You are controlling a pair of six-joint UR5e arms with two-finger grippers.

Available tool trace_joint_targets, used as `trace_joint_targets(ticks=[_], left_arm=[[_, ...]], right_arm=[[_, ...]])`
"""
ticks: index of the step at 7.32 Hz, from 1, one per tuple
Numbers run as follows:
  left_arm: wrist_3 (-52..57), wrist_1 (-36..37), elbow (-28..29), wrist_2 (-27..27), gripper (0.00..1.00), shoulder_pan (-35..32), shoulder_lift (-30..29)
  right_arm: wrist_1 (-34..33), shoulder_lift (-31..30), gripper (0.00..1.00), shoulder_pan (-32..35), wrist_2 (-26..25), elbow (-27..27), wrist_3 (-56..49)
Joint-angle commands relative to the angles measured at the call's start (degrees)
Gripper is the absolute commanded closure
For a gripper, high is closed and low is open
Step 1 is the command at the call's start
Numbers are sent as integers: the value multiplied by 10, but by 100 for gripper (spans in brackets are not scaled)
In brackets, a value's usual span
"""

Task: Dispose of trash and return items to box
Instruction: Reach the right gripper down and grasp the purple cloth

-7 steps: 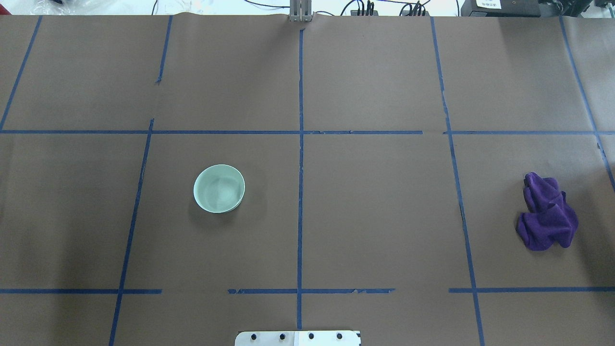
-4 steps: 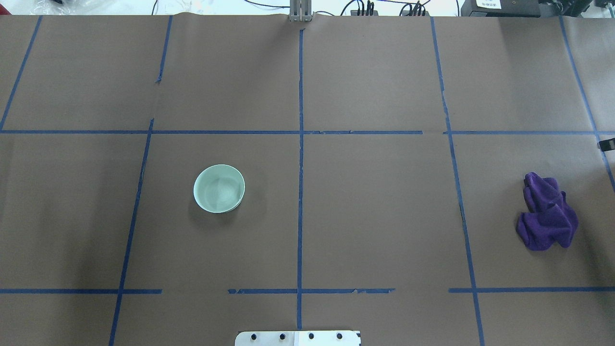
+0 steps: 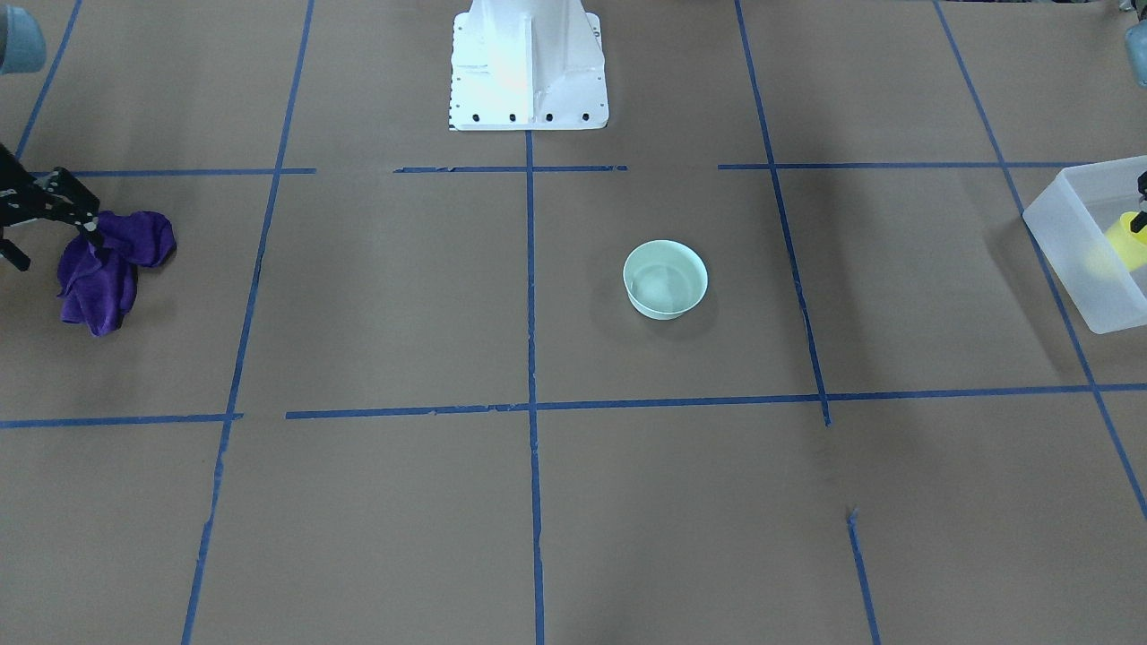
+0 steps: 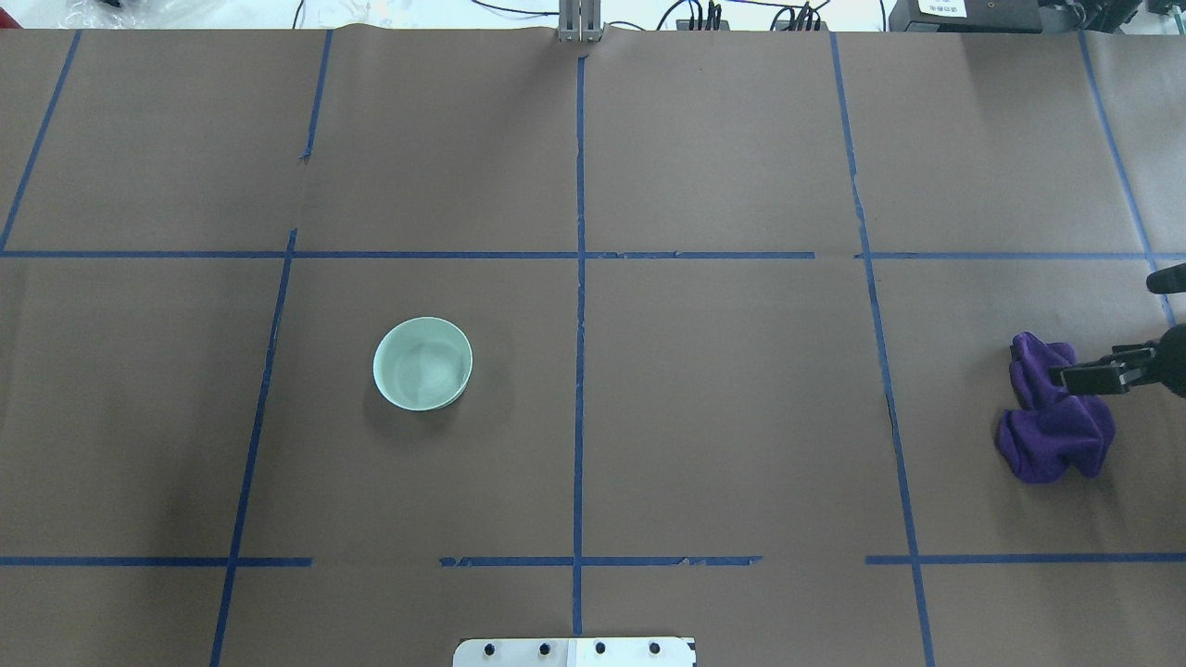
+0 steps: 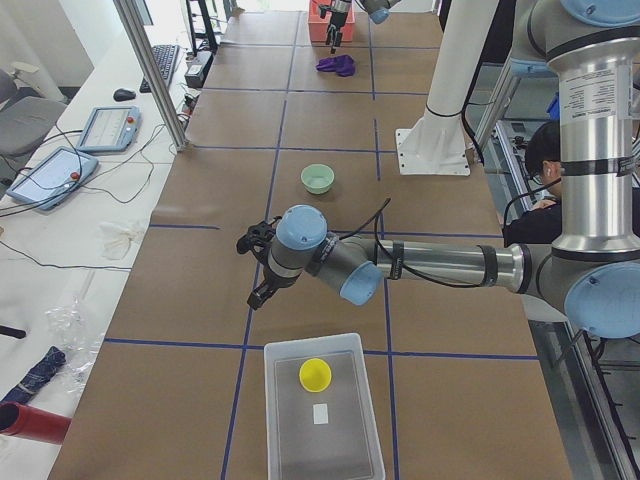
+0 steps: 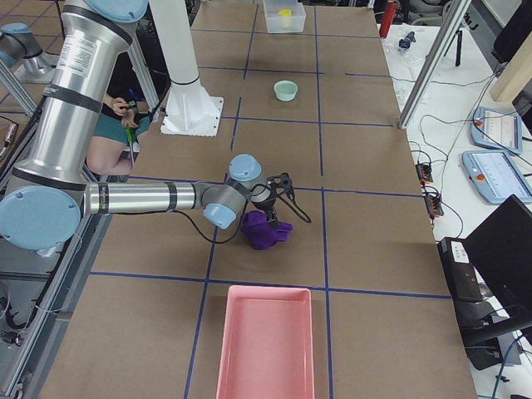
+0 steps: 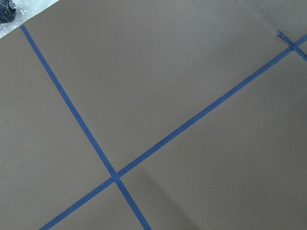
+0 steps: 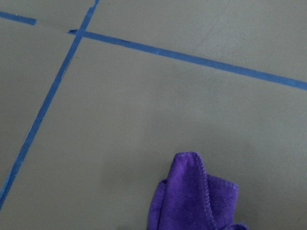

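Note:
The mint-green bowl (image 4: 422, 363) stands upright and empty on the brown paper left of centre; it also shows in the front view (image 3: 665, 279). The yellow cup (image 5: 315, 374) lies inside the frosted box (image 5: 345, 450) at the table's left end, seen too in the front view (image 3: 1131, 242). My right gripper (image 4: 1103, 329) is open, with one finger over the top of a crumpled purple cloth (image 4: 1056, 421). My left gripper (image 5: 258, 265) hovers over bare paper short of the box. It is open.
A pink tray (image 6: 266, 349) lies at the table's right end, beyond the cloth. The white robot base (image 3: 529, 63) stands at the near middle edge. Blue tape lines grid the paper. Tablets and cables lie along the far side.
My right gripper has come into the overhead view from the right edge and now reaches over the purple cloth. The bowl and the cloth have not moved.

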Motion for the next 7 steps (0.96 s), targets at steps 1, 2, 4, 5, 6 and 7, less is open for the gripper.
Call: trace_joint_targets(ticks=[1,2,4,5,6,7], left_arm=[[0,0,-1,1,0,0,-1],[-1,0,-2,0,0,0,-1],[-3,0,-1,0,0,0,-4],[-3,0,-1,0,0,0,-4],[-3,0,-1,0,0,0,-4],[-3,0,-1,0,0,0,-4]], right_arm=[[4,-5,10,-89,-88,-18,22],[4,-2,19,-98,-107,-39,18],[4,-4,99,-100,-115,-47,10],[4,-4,100,-99,-113,-42,5],[-1,-5,100,-95,-97,-30,4],[-24,-4,100,-69,-67,-11,-9]])
